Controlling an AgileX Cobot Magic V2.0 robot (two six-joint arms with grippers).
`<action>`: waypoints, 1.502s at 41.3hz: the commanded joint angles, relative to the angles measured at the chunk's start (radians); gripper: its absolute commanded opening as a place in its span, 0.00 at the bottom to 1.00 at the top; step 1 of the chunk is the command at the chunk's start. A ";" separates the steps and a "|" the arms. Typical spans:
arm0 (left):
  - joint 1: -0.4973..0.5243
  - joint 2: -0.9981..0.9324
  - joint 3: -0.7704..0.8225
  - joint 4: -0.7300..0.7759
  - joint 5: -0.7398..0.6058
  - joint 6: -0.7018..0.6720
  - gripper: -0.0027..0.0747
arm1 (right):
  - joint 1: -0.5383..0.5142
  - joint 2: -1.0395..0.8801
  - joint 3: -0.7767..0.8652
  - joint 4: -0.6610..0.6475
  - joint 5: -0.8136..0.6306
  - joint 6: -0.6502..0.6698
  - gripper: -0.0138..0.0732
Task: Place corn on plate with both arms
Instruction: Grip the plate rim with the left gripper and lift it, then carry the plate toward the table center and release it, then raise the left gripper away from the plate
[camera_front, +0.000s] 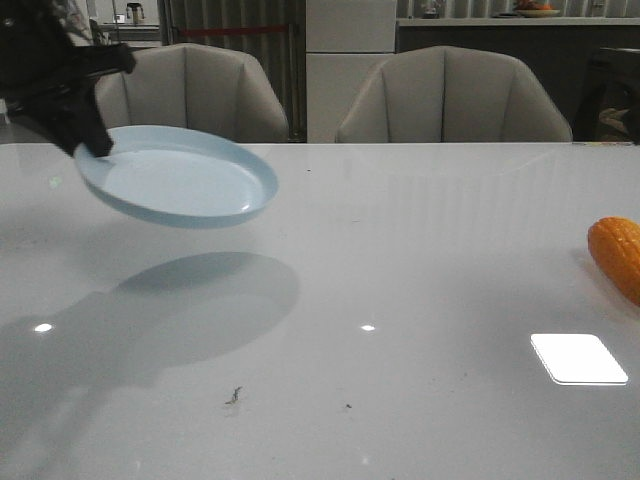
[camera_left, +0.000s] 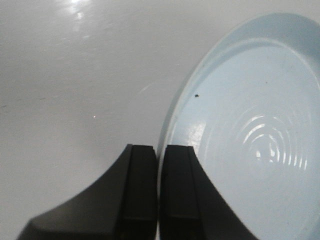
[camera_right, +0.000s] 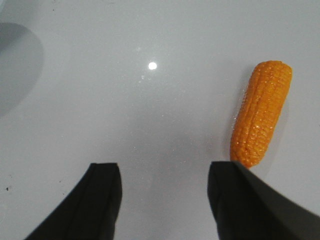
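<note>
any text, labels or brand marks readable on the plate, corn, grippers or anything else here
None can be read.
The plate: plain, only moulded rings.
The corn: kernels only.
The left gripper and right gripper: plain black, no markings.
Background counter items in the front view: too small and blurred to tell.

Glossy white table, small dark specks near front edge. Two beige upholstered chairs behind far side. Dark counter beyond.

front: low, forward over table | wrists: close, downward | shared: plate, corn
</note>
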 joint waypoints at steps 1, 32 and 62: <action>-0.062 -0.049 -0.046 -0.100 -0.025 0.001 0.16 | -0.001 -0.015 -0.034 0.019 -0.050 -0.013 0.73; -0.320 0.142 -0.046 -0.099 0.029 0.017 0.16 | -0.001 -0.015 -0.034 0.019 -0.035 -0.013 0.73; -0.277 0.114 -0.287 0.047 0.181 0.172 0.58 | -0.001 -0.015 -0.034 0.019 -0.053 -0.013 0.73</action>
